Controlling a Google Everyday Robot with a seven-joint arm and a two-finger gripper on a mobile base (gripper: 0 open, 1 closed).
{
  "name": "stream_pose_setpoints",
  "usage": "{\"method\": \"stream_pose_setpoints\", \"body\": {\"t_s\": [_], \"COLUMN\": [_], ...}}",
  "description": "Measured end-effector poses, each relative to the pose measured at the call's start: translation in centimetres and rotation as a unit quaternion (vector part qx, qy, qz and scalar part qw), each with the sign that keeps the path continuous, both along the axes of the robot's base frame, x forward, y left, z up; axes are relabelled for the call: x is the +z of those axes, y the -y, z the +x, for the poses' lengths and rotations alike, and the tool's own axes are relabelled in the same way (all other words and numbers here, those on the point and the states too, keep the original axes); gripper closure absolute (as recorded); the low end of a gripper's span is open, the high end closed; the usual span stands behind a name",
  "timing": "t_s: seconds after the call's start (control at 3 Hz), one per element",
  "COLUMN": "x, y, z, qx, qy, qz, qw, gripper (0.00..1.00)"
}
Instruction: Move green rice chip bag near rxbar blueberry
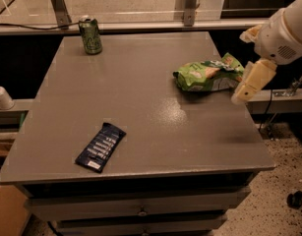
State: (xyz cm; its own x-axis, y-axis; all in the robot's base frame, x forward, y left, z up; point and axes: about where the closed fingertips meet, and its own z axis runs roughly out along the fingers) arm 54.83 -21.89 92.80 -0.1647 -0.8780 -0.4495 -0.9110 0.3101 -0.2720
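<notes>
The green rice chip bag (207, 74) lies crumpled on the right side of the grey table (140, 102), toward the back. The rxbar blueberry (100, 146), a flat dark-blue bar with white text, lies near the table's front left, far from the bag. My gripper (241, 95) hangs from the white arm (281, 31) at the table's right edge. It is just right of the bag and slightly above the tabletop, and holds nothing that I can see.
A green soda can (90, 35) stands upright at the table's back left corner. A metal railing (140, 26) runs behind the table. Drawers (140, 208) sit under the front edge. A cardboard box (8, 213) is on the floor at the front left.
</notes>
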Motion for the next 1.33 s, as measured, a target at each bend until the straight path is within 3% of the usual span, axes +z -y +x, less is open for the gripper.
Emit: {"method": "stream_pose_setpoints", "body": {"t_s": [0.33,0.67,1.33], "x": [-2.5,-4.6,-5.8], "y": [-1.0,-2.0,-2.9], "z": [3.3,5.5,6.7], "qx": [-0.009,-0.013,-0.02], "qy": [0.009,0.016,0.025], "qz": [0.018,0.027,0.043], "qw": [0.9998,0.9994,0.9986], "gripper": [0.0,0.18,0.64]}}
